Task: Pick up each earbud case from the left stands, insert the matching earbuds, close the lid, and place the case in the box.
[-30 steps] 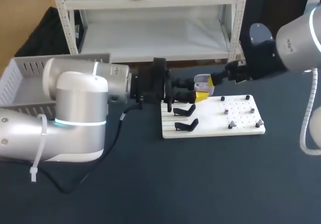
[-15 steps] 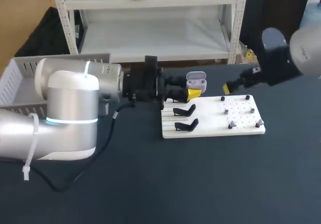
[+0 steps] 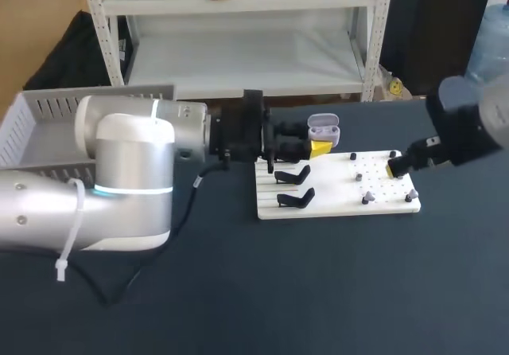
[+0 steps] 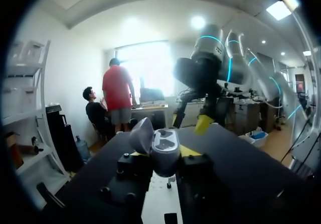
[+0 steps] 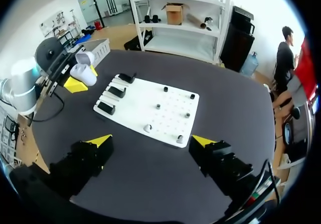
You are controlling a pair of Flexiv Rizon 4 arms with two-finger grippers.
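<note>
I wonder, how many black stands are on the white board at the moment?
3, in a row along the left end of the white board: far stand, middle stand, near stand. All look empty; none seems hidden.

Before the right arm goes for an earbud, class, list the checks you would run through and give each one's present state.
1. Left gripper shut on the earbud case: ok.
2. Case lid open: ok.
3. Right gripper open and holding nothing: ok.
4. Earbuds standing on the white board, ahead of the right gripper: ok.
5. Room left inside the case for an earbud: ok.
</note>
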